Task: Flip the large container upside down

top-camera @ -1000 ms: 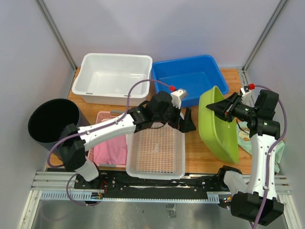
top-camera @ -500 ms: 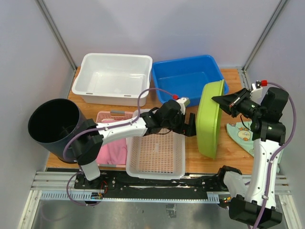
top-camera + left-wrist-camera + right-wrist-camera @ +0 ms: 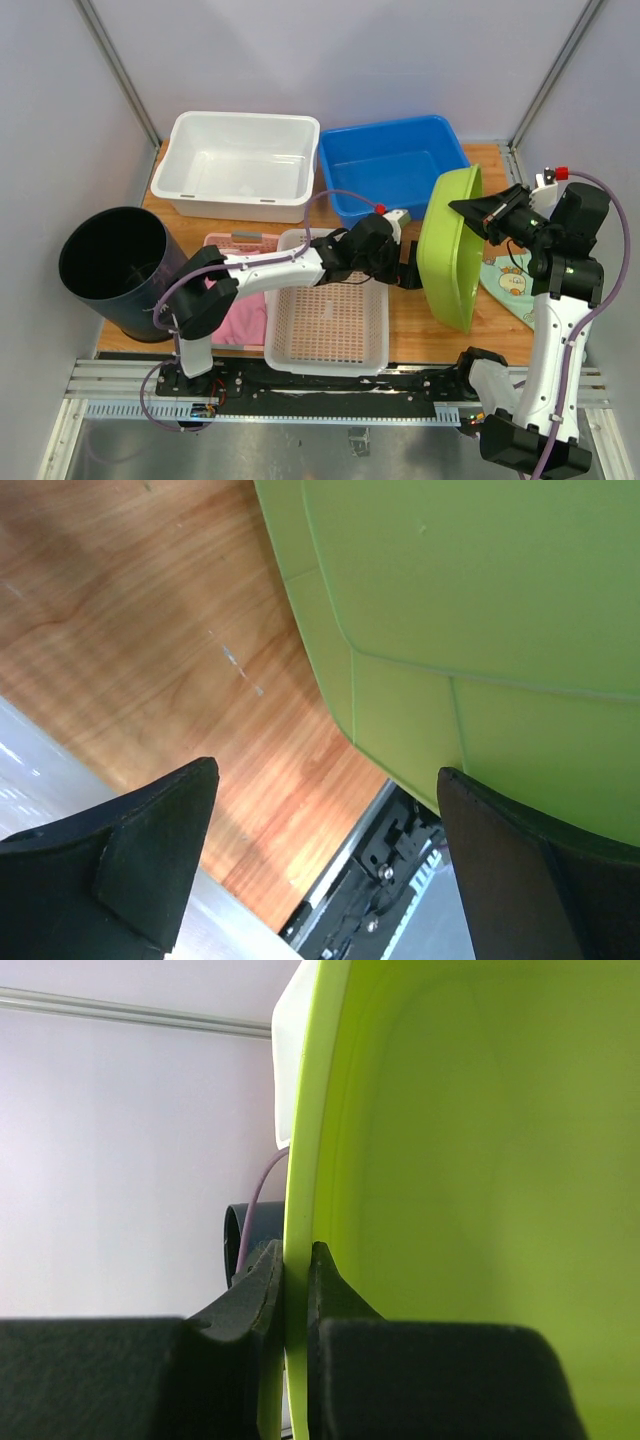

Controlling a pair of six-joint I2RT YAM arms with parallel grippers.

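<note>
One glossy lime-green container (image 3: 447,255) stands tipped on its side near the right edge of the worktop (image 3: 408,330), upper rim pinched by the right gripper (image 3: 462,208), while the left gripper (image 3: 408,270) has its fingers spread wide beside the underside; one white tub (image 3: 238,165) and one blue tub (image 3: 390,165) line the far edge, one white basket (image 3: 325,320) and one pink basket (image 3: 232,312) the near edge, and one black bin (image 3: 110,262) the left edge.

In the overhead view the green basin (image 3: 448,250) hides part of the patterned cloth (image 3: 503,283) at mid right, and the white mesh basket (image 3: 325,330) covers the right side of the pink basket (image 3: 228,241). The left wrist view cuts the basin off at its top and right edges
</note>
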